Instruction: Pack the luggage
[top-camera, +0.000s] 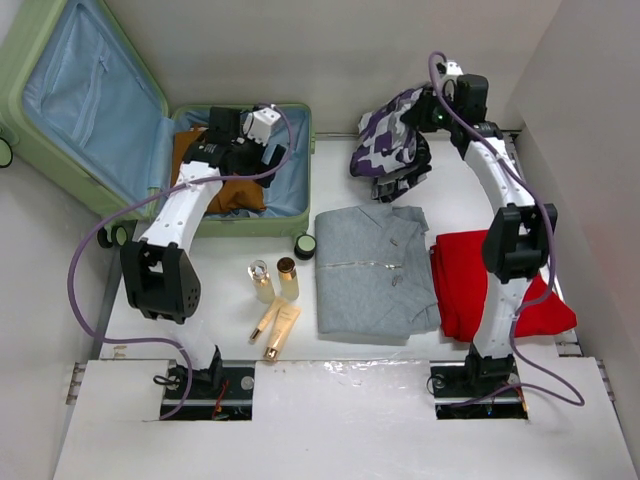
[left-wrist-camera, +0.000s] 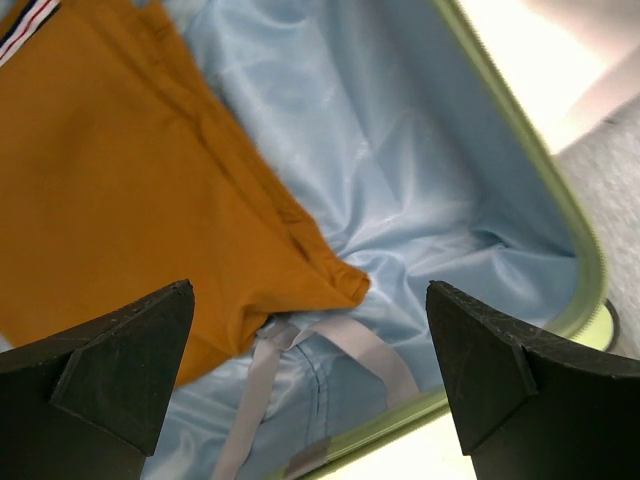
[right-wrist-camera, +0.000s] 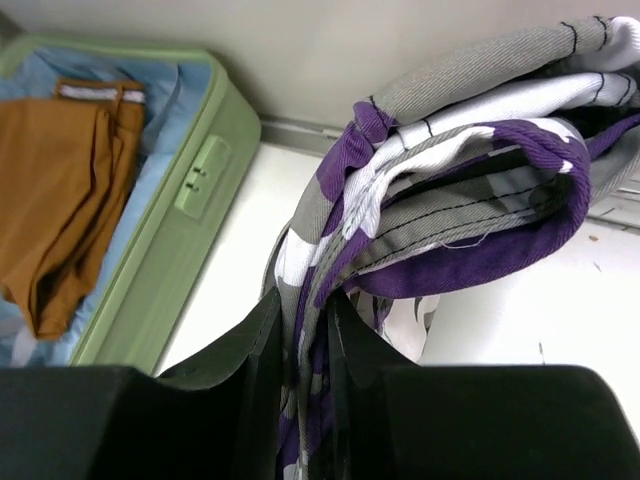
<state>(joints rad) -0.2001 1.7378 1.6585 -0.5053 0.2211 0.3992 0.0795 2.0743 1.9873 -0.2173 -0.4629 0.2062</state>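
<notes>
Grey shirt (top-camera: 375, 270) and red cloth (top-camera: 490, 285) lie folded nearest on the table (top-camera: 335, 180). Beyond them, the right pincer (right-wrist-camera: 305, 330) is nipped nearly closed on a purple-and-grey patterned garment (right-wrist-camera: 470, 150), whose lower folds seem to trail near the table, though the view is poor there. The luggage (top-camera: 80, 90) lies to that pincer's left at much the same depth, open, its lid leaning away to the far left and its base showing free blue lining on the side facing the garment. The left pincer (left-wrist-camera: 308, 300) is nearer the case, hanging over the base above a mustard garment (left-wrist-camera: 130, 180) with jaws spread wide and holding nothing. So the carry looks to be a sideways run leftward over the case's right wall.
</notes>
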